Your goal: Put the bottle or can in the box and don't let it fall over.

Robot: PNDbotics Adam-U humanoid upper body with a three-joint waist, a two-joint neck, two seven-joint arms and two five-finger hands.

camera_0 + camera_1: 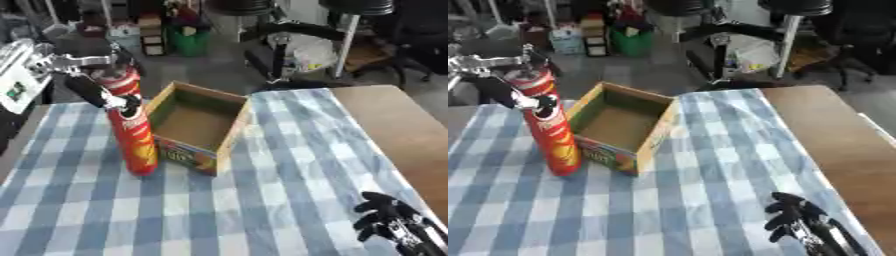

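Left hand (pixel 98 87) comes in from our 10 o'clock, fingers curled round the upper part of the red can (pixel 131 135). The can is a tall tube, standing on the checked tablecloth (pixel 219 210), leaning slightly, top tilted toward 11 o'clock. Its base sits on the cloth just beside the near-left corner of the box (pixel 197 127), roughly touching the box wall. The can is outside the box.

The box is open-topped cardboard, brown inside, with colourful print on the near side. It sits at about 12 o'clock on the cloth, turned a bit askew to the table edge. We see nothing inside it.

Right hand (pixel 798 220) shows at our 5 o'clock, low near the corner, held above the cloth with fingers relaxed and spread, holding nothing. It is well apart from both the can and the box.

Bare wooden tabletop (pixel 394 125) runs along the 3 o'clock side past the cloth edge.
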